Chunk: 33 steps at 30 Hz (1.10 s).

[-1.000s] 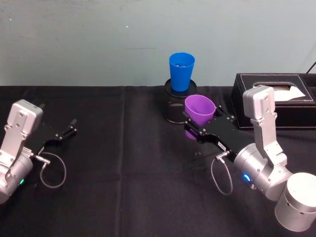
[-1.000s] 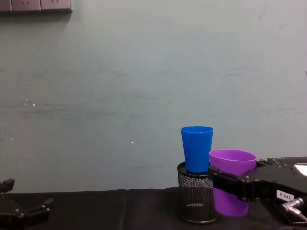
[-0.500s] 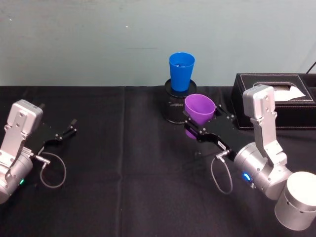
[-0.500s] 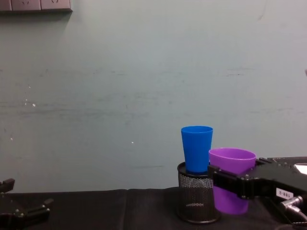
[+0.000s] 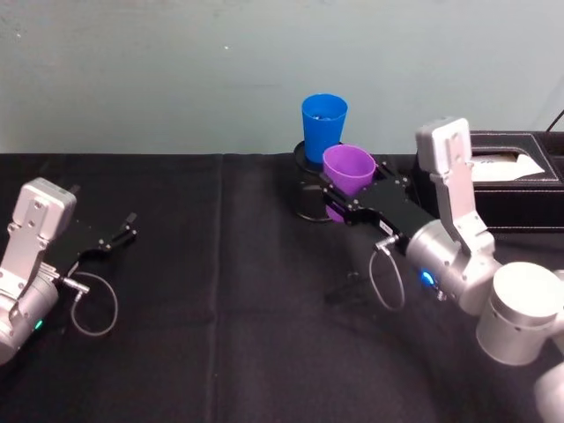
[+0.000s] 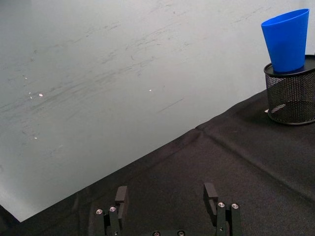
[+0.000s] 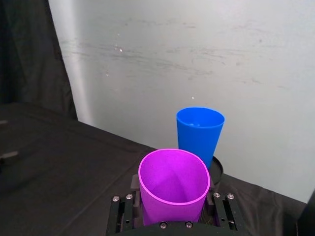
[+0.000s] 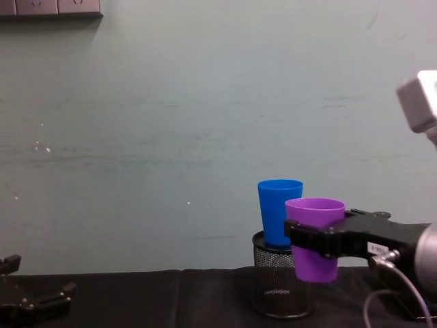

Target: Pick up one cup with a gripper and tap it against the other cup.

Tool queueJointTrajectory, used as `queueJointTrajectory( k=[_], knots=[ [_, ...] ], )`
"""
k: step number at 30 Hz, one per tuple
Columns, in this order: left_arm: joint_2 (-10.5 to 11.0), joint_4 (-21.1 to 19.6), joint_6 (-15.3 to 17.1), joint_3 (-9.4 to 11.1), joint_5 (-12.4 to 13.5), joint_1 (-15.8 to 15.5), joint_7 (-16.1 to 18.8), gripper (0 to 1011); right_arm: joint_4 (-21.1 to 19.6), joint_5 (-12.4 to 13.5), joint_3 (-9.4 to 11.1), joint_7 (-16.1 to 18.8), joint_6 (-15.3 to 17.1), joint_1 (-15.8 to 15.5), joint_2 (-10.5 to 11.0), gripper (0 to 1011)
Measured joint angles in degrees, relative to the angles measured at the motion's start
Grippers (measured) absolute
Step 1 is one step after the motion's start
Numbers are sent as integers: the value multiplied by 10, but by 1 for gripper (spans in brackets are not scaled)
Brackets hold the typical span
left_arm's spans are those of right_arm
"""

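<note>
Already the purple cup [image 5: 348, 167] is lifted, pinched between the right gripper's [image 7: 173, 196] fingers, with the blue cup [image 5: 323, 123] just past their tips; contact I cannot tell, so the tap looks pending. The chest view shows the purple cup clear of the worktop [image 5: 220, 291]; the right wrist view shows both fingers clamping it. Well apart, the left gripper [image 6: 166, 194] rests, fingers spread.

In the right hand [image 5: 337, 196], one cup [image 5: 349, 167] just before the other cup [image 5: 322, 123] on the holder [image 5: 307, 192]
</note>
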Motion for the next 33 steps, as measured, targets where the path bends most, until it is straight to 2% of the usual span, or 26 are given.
queueJointTrajectory(
  k=[5,12,20,33],
  knots=[
    [0,0,0,0,0,0,0,1000,39,-2,1,10,18,35,-21,722],
    [0,0,0,0,0,0,0,1000,71,-9,3,16,31,63,-43,722],
    [0,0,0,0,0,0,0,1000,101,-16,10,18,36,82,-62,722],
    [0,0,0,0,0,0,0,1000,131,-24,23,18,29,102,-77,722]
  ],
)
